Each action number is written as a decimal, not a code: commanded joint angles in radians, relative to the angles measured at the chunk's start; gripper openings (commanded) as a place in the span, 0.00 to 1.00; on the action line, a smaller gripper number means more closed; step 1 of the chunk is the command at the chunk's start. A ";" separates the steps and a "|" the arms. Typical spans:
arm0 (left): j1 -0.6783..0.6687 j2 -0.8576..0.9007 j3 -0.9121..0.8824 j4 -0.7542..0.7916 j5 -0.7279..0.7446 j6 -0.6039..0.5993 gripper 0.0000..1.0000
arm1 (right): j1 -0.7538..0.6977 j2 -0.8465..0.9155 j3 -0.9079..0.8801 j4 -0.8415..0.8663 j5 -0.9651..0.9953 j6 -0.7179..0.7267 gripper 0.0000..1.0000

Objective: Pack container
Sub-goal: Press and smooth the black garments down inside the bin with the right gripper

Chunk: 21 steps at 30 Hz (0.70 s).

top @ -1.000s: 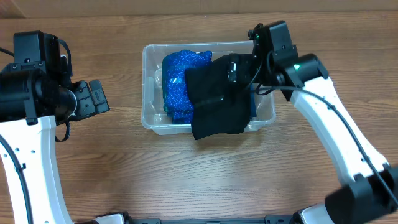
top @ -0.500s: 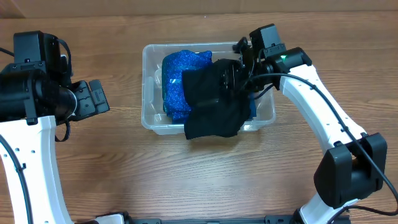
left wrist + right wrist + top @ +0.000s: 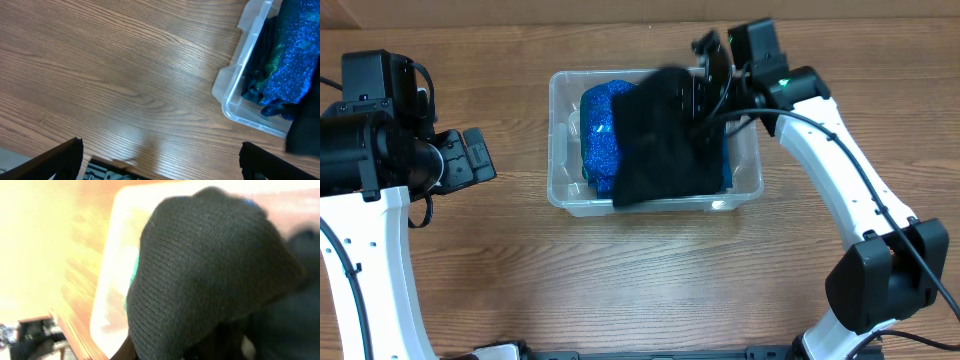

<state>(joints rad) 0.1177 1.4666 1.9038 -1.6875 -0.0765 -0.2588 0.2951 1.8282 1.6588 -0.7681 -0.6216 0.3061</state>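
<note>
bare wood-grain table (image 3: pixel 640 280). right hand (image 3: pixel 706 80) clamped on black knit cloth (image 3: pixel 660 140), container (image 3: pixel 556 150) just below it, blue glitter fabric (image 3: pixel 600 130) inside. left hand (image 3: pixel 478 160) wide open, empty, container well ahead of it.

It looks like a robotics lab. Two white robot arms (image 3: pixel 842 190) stand at a plain wood-grain tabletop (image 3: pixel 620 285)
</note>
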 commanded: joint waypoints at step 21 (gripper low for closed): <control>-0.006 0.002 -0.001 -0.002 -0.009 -0.007 1.00 | 0.040 -0.040 0.060 -0.277 0.594 0.061 0.57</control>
<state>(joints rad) 0.1177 1.4666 1.9038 -1.6875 -0.0765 -0.2588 0.2897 1.8240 1.6894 -1.0355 -0.1749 0.3050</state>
